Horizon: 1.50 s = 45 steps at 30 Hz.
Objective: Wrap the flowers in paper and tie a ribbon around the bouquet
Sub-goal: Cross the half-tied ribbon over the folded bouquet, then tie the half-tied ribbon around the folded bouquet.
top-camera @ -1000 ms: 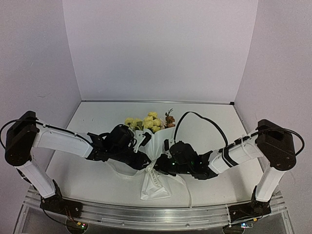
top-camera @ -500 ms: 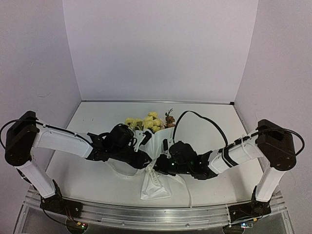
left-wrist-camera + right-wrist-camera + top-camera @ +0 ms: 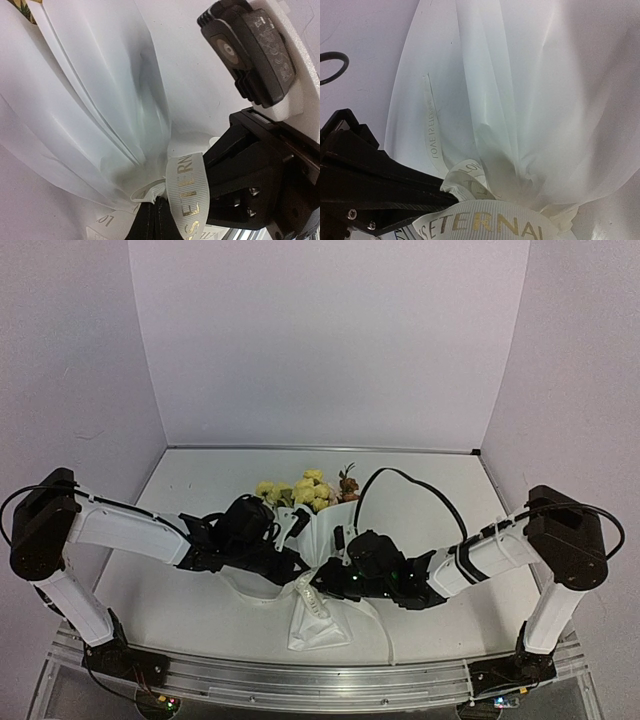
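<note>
The left arm (image 3: 125, 530) rises from its base at the near left corner to a raised elbow at the far left. From there its white forearm stretches low and rightward toward the middle, and the right arm (image 3: 495, 548) mirrors that pose from the opposite side. The two black wrists nearly meet in the centre, with the left gripper (image 3: 300, 567) and the right gripper (image 3: 326, 582) pointing at each other tip to tip. Both have their fingers pressed together.

Your white tabletop (image 3: 180, 610) carries the bouquet (image 3: 318, 620) lying mid-surface, flowers (image 3: 305, 490) toward the far wall, its other end toward the near edge.
</note>
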Each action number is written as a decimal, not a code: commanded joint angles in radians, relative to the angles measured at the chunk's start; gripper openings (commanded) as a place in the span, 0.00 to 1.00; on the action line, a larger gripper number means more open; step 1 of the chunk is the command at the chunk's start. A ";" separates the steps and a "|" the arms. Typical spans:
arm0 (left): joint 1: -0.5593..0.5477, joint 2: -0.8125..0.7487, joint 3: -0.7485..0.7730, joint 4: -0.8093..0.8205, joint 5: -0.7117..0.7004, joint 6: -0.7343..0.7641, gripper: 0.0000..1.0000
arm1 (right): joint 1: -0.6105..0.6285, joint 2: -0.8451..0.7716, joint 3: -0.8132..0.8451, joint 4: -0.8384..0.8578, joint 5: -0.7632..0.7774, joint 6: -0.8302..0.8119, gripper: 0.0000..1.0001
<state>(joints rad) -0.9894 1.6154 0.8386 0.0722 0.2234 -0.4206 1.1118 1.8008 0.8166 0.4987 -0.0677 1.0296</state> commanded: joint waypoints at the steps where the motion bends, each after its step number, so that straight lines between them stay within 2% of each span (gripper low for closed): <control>1: -0.004 -0.019 -0.021 0.041 -0.062 -0.017 0.00 | 0.012 -0.045 -0.019 0.017 0.014 -0.020 0.08; 8: -0.003 -0.027 -0.033 0.072 -0.064 -0.037 0.00 | 0.028 -0.134 -0.058 -0.060 0.055 -0.059 0.27; 14: -0.003 -0.030 -0.037 0.090 -0.050 -0.042 0.00 | 0.044 -0.168 -0.059 -0.139 0.031 -0.129 0.34; 19: -0.003 -0.029 -0.034 0.093 -0.047 -0.044 0.00 | 0.084 -0.170 0.022 -0.377 0.052 -0.251 0.38; 26: -0.003 -0.023 -0.035 0.104 -0.037 -0.047 0.00 | 0.131 -0.141 0.117 -0.567 0.105 -0.366 0.39; 37: -0.004 -0.030 -0.043 0.108 -0.032 -0.048 0.00 | 0.166 -0.097 0.214 -0.664 0.144 -0.412 0.45; 45: -0.003 -0.030 -0.046 0.113 -0.029 -0.050 0.00 | 0.168 -0.043 0.256 -0.686 0.155 -0.423 0.41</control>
<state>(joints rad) -0.9894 1.6154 0.8012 0.1413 0.1844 -0.4710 1.2743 1.7242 1.0237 -0.1524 0.0549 0.6275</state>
